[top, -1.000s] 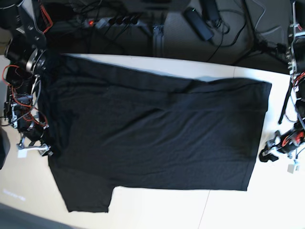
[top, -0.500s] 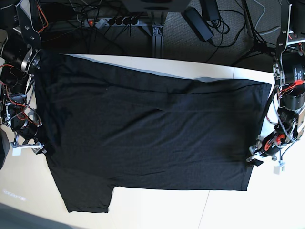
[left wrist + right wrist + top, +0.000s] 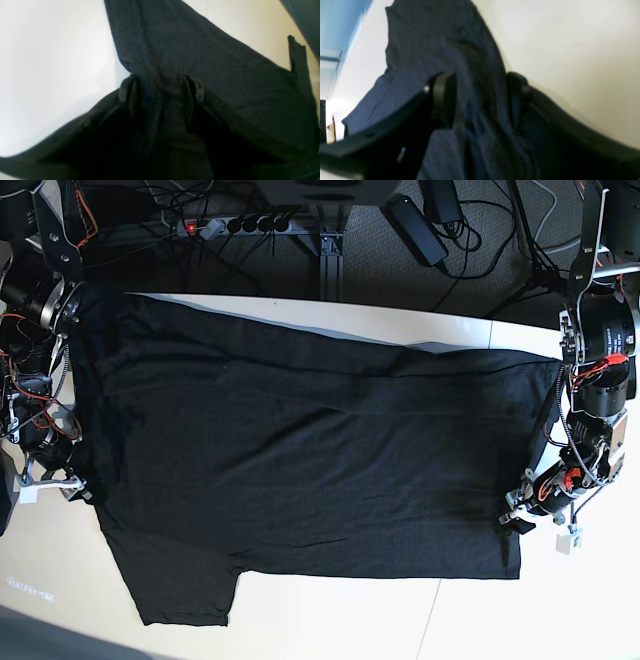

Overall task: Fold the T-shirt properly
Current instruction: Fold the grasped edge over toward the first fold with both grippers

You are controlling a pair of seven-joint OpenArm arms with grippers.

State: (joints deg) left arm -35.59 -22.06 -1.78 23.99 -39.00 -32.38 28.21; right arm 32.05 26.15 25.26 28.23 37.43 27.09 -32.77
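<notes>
The black T-shirt (image 3: 310,450) lies spread flat on the white table (image 3: 480,610), plain side up, with one sleeve (image 3: 185,585) at the near left. At the hem, near the shirt's right corner, my left gripper (image 3: 520,515) stands open. In the left wrist view its fingers (image 3: 128,96) straddle a raised ridge of the T-shirt (image 3: 175,50). Over at the shirt's left edge my right gripper (image 3: 60,485) is also open. The right wrist view has a bunch of T-shirt (image 3: 475,75) between its fingers (image 3: 443,97).
The table's far edge (image 3: 400,320) drops to a floor with a power strip (image 3: 235,225), cables and a black adapter (image 3: 415,225). Arm bodies stand at the left (image 3: 35,300) and right (image 3: 600,340) table ends. Bare table shows along the front.
My left arm has swung in from off the shirt's right side, and its gripper now sits on the hem corner. My right arm has shifted slightly left. The shirt has stayed put.
</notes>
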